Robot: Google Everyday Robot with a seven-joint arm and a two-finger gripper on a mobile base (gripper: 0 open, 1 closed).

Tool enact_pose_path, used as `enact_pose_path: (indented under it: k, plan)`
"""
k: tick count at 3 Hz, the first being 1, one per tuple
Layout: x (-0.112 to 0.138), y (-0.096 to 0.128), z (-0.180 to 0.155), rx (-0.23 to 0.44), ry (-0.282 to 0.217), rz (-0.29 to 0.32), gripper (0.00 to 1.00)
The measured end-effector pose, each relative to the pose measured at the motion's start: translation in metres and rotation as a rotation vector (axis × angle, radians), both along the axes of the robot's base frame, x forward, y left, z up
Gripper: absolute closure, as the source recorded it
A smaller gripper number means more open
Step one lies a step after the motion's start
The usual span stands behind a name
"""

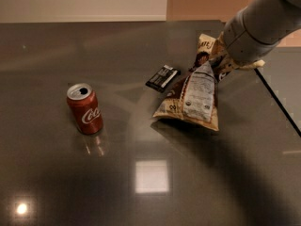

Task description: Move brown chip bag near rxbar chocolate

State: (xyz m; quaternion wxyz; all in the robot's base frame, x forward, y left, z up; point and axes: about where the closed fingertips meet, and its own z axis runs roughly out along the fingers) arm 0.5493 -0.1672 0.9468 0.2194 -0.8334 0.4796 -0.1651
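Observation:
The brown chip bag (195, 94) is dark brown and cream with a white nutrition label facing me. It hangs tilted from its upper end, its lower edge at or just above the dark table (141, 41). My gripper (217, 62) is shut on the bag's top, at the right of the view under my grey arm. The rxbar chocolate (162, 77), a small flat black wrapper with white lettering, lies on the table just left of the bag, close to its upper left side.
An open red soda can (85, 108) stands upright at the left. The table's right edge (277, 102) runs diagonally just right of the bag. A bright ceiling-light reflection (152, 176) shows on the tabletop in front.

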Motion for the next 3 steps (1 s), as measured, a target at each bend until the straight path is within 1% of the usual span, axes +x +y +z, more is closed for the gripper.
enact_pose_path:
  k: [1, 2, 3]
  plan:
    - [0.022, 0.001, 0.004, -0.015, -0.031, 0.058, 0.84]
    - [0.040, -0.004, 0.008, -0.011, -0.065, 0.066, 0.61]
    - [0.055, -0.004, 0.009, 0.010, -0.094, 0.053, 0.37]
